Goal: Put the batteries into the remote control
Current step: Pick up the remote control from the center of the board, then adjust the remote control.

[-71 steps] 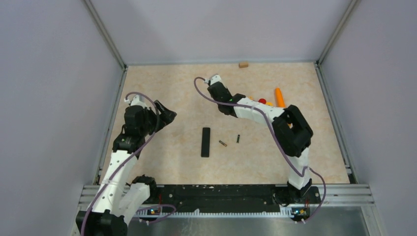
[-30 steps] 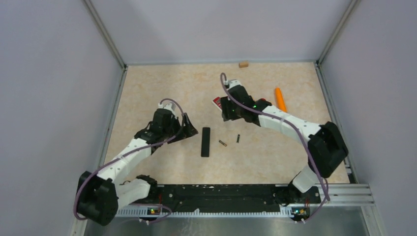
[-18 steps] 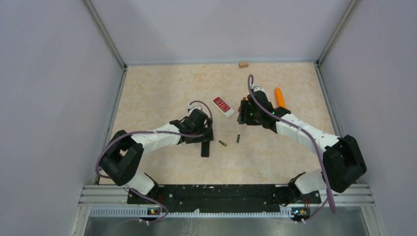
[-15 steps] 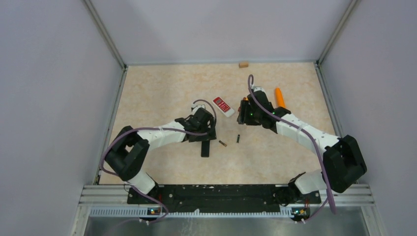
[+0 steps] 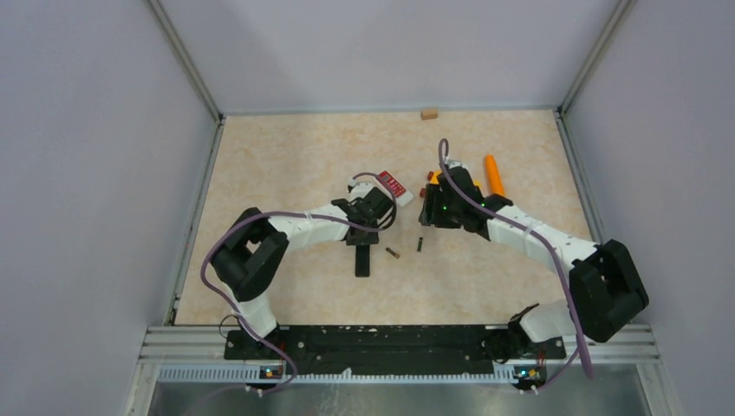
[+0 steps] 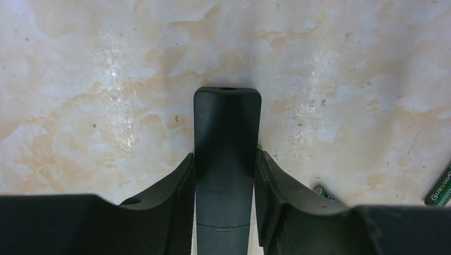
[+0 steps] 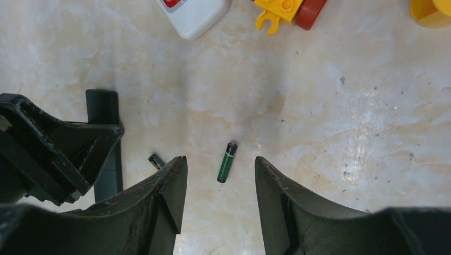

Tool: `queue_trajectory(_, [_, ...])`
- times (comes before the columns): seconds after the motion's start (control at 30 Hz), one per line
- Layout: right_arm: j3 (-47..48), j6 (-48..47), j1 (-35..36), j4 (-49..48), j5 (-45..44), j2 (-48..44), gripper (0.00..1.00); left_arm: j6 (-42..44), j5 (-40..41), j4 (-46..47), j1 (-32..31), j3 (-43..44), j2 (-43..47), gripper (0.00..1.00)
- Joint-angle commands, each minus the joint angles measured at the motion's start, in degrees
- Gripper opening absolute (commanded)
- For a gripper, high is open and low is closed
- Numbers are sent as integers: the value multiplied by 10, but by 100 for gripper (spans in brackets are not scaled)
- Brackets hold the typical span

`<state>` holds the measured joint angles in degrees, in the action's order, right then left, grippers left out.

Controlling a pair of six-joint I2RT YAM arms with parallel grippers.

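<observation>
Your left gripper [image 6: 227, 159] pinches the remote [image 6: 227, 122] at lower centre of the left wrist view. Hold it flat, then lower your wide-open right gripper [image 7: 219, 159] squarely over 1 battery [image 7: 227, 161].

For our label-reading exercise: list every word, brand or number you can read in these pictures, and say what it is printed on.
"Guo…" on the green battery, cut off by the frame edge.
Second battery: unreadable.
White red-buttoned device: nothing legible.
Black remote control: no markings.
</observation>
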<state>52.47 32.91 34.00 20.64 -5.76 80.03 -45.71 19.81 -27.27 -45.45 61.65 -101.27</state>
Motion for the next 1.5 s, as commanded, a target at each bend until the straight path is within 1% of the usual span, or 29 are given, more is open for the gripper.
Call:
queue_trajectory(0.0, [-14, 10, 1, -23, 39, -37, 51, 0, 26, -17, -1, -8, -8, 19])
queue_trajectory(0.07, [-25, 1, 1, -44, 80, -46, 53, 5, 31, -24, 3, -2, 5, 18])
queue_trajectory(0.13, [-52, -1, 2, -92, 160, -64, 61, 10, 14, -24, 15, 4, 32, 19])
queue_trajectory(0.2, [-89, 27, 4, -168, 225, -88, 65, 17, -25, -18, 33, 9, 60, 21])
queue_trajectory(0.27, [-129, 64, 16, -253, 261, -107, 68, 16, -76, -12, 55, 12, 88, 22])
queue_trajectory(0.37, [-144, 91, 61, -320, 254, -107, 73, 10, -126, -1, 82, 11, 129, 23])
queue_trajectory(0.47, [-131, 101, 112, -352, 225, -80, 75, 4, -161, 1, 97, 13, 155, 23])
queue_trajectory(0.57, [-113, 123, 142, -371, 204, -45, 76, -4, -183, 2, 101, 10, 178, 23])
queue_trajectory(0.67, [-104, 164, 150, -400, 186, -15, 75, -15, -192, 6, 105, 0, 207, 23])
queue_trajectory(0.73, [-96, 180, 152, -410, 178, 5, 72, -23, -195, 11, 108, -10, 226, 23])
queue_trajectory(0.8, [-89, 188, 152, -419, 183, 18, 67, -30, -214, 17, 109, -19, 245, 23])
queue_trajectory(0.93, [-84, 198, 153, -457, 195, 34, 51, -36, -231, 25, 113, -30, 269, 24])
queue_trajectory(1.03, [-82, 214, 152, -504, 226, 47, 43, -44, -234, 37, 115, -44, 288, 23])
queue_trajectory(1.07, [-81, 220, 152, -518, 244, 53, 39, -46, -238, 40, 119, -48, 295, 24])
queue_trajectory(1.13, [-77, 234, 152, -541, 266, 64, 25, -48, -252, 47, 126, -55, 303, 25])
queue_trajectory(1.17, [-77, 240, 153, -553, 276, 69, 16, -48, -257, 50, 130, -59, 307, 29])
queue_trajectory(1.23, [-77, 244, 152, -567, 289, 69, 2, -45, -267, 60, 139, -68, 319, 47])
queue_trajectory(1.27, [-77, 244, 152, -574, 299, 67, 0, -44, -277, 68, 147, -74, 327, 62])
queue_trajectory(1.3, [-77, 238, 151, -582, 313, 64, 0, -42, -288, 79, 155, -82, 335, 82])
queue_trajectory(1.33, [-78, 233, 149, -590, 327, 58, 0, -41, -299, 88, 163, -90, 344, 95])
queue_trajectory(1.37, [-79, 228, 144, -602, 338, 51, 0, -37, -312, 94, 172, -96, 353, 98])
queue_trajectory(1.47, [-74, 223, 129, -623, 390, 38, 0, -19, -363, 107, 193, -112, 386, 99])
